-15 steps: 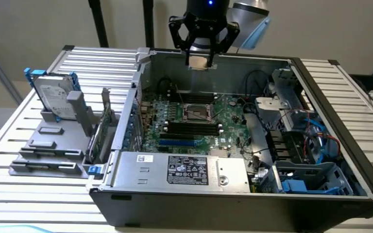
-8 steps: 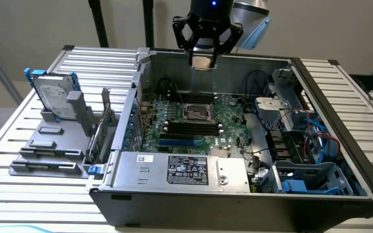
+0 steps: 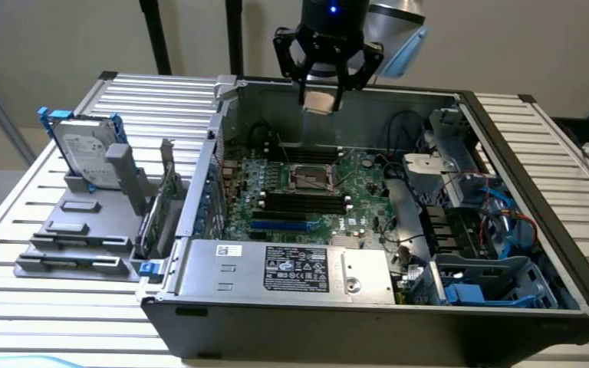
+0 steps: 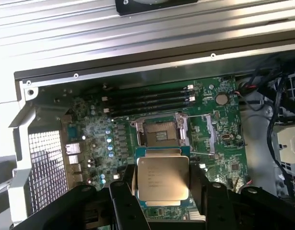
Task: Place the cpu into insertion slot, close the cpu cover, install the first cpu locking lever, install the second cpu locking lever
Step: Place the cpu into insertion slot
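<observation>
My gripper (image 3: 319, 101) hangs above the open computer case, near its back wall, shut on the cpu (image 3: 320, 102). In the wrist view the cpu (image 4: 163, 178) is a pale silvery square chip clamped flat between the black fingers (image 4: 124, 191). Below it on the green motherboard (image 3: 361, 192) lies the insertion slot (image 3: 313, 179), a square socket with a dark centre and a metal rim. The wrist view has the insertion slot (image 4: 159, 132) uncovered just beyond the chip. A thin wire lever (image 4: 201, 154) runs beside the socket. Where the cpu cover stands I cannot tell.
Black memory slots (image 3: 294, 205) sit in front of the socket. A grey labelled power-supply box (image 3: 294, 268) fills the case front. Cables and drive bays (image 3: 468, 222) crowd the exterior view's right. A hard drive (image 3: 88, 157) in a grey holder stands outside, on the exterior view's left.
</observation>
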`<action>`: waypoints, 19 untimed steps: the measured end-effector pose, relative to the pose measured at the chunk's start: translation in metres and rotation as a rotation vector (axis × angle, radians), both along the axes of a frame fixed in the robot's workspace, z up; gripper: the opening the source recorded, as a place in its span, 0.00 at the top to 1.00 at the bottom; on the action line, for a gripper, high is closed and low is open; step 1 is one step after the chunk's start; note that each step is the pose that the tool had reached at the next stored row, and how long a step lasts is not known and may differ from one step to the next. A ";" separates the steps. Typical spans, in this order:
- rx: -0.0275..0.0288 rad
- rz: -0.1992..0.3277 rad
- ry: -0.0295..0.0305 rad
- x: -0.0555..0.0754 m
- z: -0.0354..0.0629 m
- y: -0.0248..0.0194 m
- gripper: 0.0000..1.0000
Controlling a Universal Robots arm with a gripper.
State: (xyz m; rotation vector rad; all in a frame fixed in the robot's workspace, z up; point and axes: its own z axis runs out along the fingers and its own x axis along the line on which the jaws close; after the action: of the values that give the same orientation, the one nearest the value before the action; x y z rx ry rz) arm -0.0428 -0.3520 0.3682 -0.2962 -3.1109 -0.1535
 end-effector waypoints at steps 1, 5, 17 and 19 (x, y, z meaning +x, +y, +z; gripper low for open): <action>0.0001 -0.017 0.0001 0.000 -0.0009 0.0000 0.45; 0.0001 -0.082 0.0006 0.000 -0.0043 0.0000 0.45; 0.0000 -0.278 0.0025 0.000 -0.0150 0.0000 0.45; 0.0001 -0.309 0.0028 0.000 -0.0168 0.0000 0.45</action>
State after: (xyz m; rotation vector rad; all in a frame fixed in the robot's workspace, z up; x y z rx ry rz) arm -0.0428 -0.3520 0.3514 -0.7753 -3.0401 -0.1550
